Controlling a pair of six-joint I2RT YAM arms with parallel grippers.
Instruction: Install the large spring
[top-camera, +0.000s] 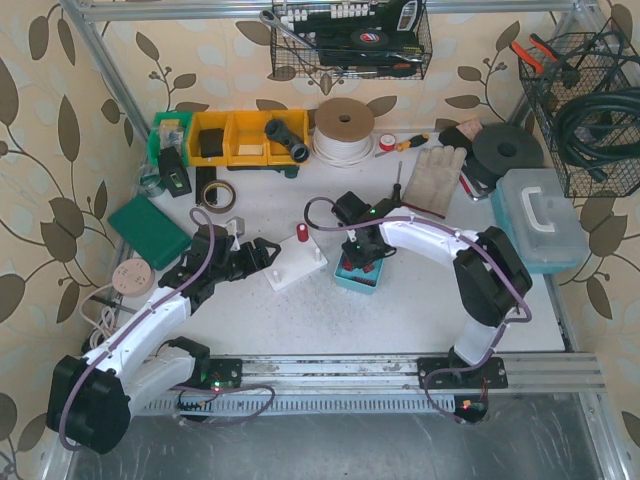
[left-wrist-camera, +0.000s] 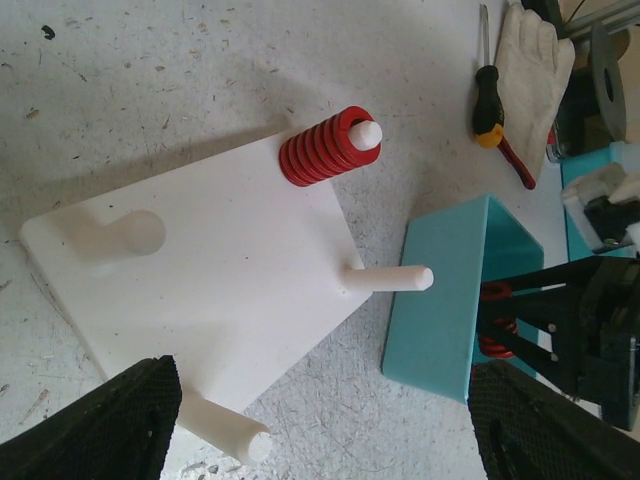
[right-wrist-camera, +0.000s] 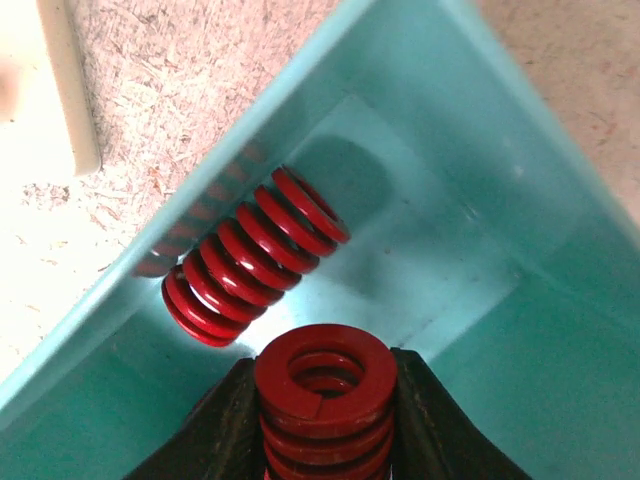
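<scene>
Right pincer (right-wrist-camera: 325, 425) grips red spring (right-wrist-camera: 325, 372) (inside teal bin (right-wrist-camera: 480, 180)).

Workshop-type bench, robot cell. Wire baskets (top-camera: 350, 40) on the back wall w/ tools & cables, pliers (top-camera: 535, 52) in the rt one. Yellow parts bins (top-camera: 245, 138), tape roll (top-camera: 344, 130), screwdriver (top-camera: 403, 143), work glove (top-camera: 432, 178), plastic case (top-camera: 540, 220) on a scuffed desk (top-camera: 300, 320). Alu. frame rails (top-camera: 400, 370); leaf-print panels (top-camera: 40, 150).

I record peg board (top-camera: 297, 264) on desk (top-camera: 400, 320), seated spring (left-wrist-camera: 322, 148) on its far peg, bin (left-wrist-camera: 440, 300) just right of board, loose spring (right-wrist-camera: 255, 258) lying in bin, gripped spring (right-wrist-camera: 325, 385) beside it between right jaws.
</scene>
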